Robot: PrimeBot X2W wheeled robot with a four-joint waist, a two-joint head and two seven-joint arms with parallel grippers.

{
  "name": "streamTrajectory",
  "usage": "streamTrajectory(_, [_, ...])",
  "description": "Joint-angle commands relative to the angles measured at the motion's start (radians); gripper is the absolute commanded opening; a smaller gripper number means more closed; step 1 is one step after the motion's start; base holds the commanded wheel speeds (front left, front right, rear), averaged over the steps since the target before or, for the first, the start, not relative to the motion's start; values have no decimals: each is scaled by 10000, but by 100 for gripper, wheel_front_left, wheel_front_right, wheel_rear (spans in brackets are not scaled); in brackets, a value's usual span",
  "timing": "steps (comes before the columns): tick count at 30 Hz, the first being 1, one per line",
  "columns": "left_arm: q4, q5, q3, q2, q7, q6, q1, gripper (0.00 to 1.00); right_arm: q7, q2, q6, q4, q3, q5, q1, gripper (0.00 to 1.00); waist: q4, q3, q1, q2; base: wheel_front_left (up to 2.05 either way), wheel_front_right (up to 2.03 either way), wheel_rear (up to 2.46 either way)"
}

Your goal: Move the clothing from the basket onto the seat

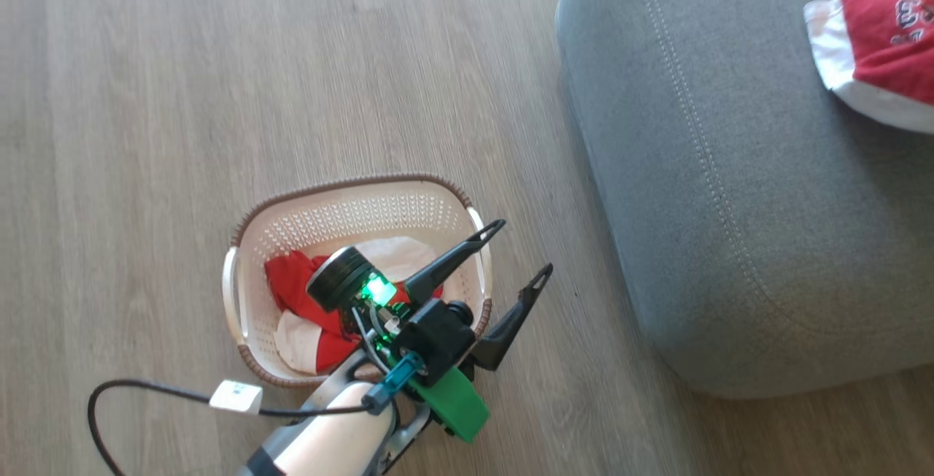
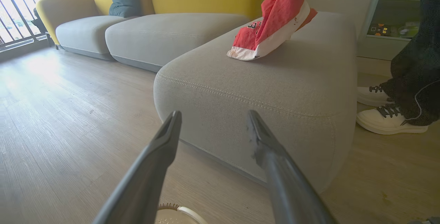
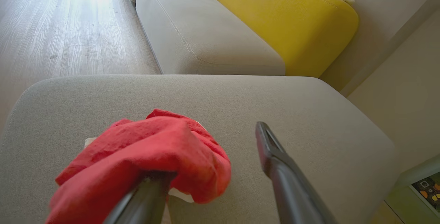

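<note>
Two red-and-white garments are in view. One garment (image 1: pixel 292 286) lies crumpled in the basket (image 1: pixel 343 187), which stands on the wood floor (image 1: pixel 146 96) near the seat (image 1: pixel 730 169), its long axis roughly left to right in the head view. The other garment (image 3: pixel 144 148) sits on the seat top, stretched upward from its white hem, with its upper part draped over one finger of the right gripper (image 3: pixel 213 138). That gripper's fingers are wide apart, pinching nothing. The left gripper (image 1: pixel 524 246) hovers over the basket's right end, spread and empty, pointing toward the seat. A person's white shoes (image 2: pixel 388 117) stand beside the seat.
</note>
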Motion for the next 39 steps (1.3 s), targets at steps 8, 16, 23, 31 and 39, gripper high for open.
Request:
streamTrajectory(8, [-415,124,789,-227,-48,-170,354,100,512,-446,-4,-1045,658,834,230,100,23,-492,1,-1,0,0,0])
streamTrajectory(16, [-433,256,902,-414,-48,-364,454,100,670,-988,-4,-1267,824,974,-435,100,326,-462,1,-1,0,0,0])
streamTrajectory(23, [-449,290,944,-554,-48,-419,587,100,1829,-878,-4,-204,1076,870,-443,100,643,-425,1,-1,0,0,0])
streamTrajectory(31, [-406,335,1045,-611,-48,-454,728,100,4631,-359,-4,256,1631,1878,98,100,649,-482,1,-1,0,0,0])
streamTrajectory(39, [-344,380,1184,-640,-48,-516,722,100,6914,-699,-4,-859,2110,3225,168,100,427,-582,1,-1,0,0,0])
